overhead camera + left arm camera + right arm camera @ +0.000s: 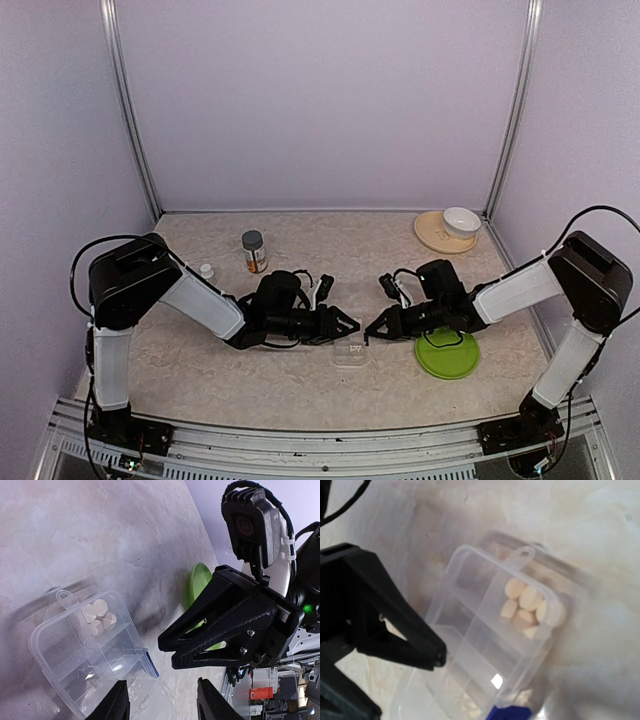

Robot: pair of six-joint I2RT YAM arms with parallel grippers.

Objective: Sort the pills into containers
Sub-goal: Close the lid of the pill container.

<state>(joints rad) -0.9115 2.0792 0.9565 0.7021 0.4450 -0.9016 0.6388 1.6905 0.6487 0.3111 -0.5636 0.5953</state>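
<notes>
The clear pill box [350, 355] is open, held just above the table between the two arms. Several pale round pills [97, 617] fill one corner compartment, also seen in the right wrist view [530, 605]. The other containers [75, 665] look clear inside, though that part is blurred. My left gripper [348, 324] holds the box between its fingers [117, 702]. My right gripper [372, 330] points at the box from the right. Its jaws [166, 652] stand a narrow slit apart, with no pill visible between them.
A green plate [447, 355] lies just right of the box, under the right arm. A small bottle [254, 251] and a white cap [206, 270] stand at the back left. At the back right a white bowl [461, 220] sits on a tan plate [432, 235].
</notes>
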